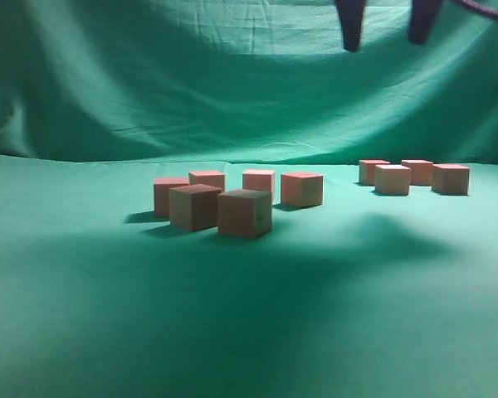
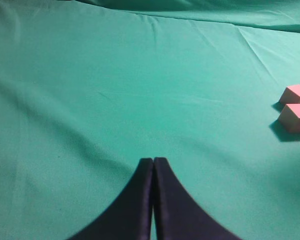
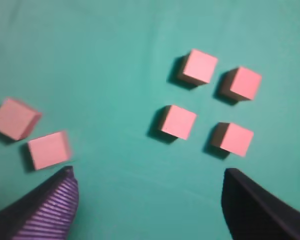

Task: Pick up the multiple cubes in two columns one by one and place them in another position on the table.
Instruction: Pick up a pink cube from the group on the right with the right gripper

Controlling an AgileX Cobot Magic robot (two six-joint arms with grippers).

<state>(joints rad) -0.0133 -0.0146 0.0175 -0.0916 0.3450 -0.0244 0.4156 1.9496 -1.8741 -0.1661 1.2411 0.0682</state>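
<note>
Several reddish-tan cubes stand in a cluster at mid-table (image 1: 244, 212). A second, tighter group of cubes (image 1: 392, 179) stands at the right rear of the green table (image 1: 83, 315). My right gripper (image 1: 385, 43) hangs high above the right group, open and empty. In the right wrist view it (image 3: 147, 172) looks down on that group's two-by-two block (image 3: 177, 122), with two more cubes (image 3: 48, 149) at the left. My left gripper (image 2: 153, 160) is shut and empty over bare cloth, far left of two cubes (image 2: 295, 117). It does not show in the exterior view.
The same green cloth (image 1: 191, 83) drapes up behind the table as a backdrop. Bare cloth lies in front of both cube groups and to the left (image 2: 90, 100).
</note>
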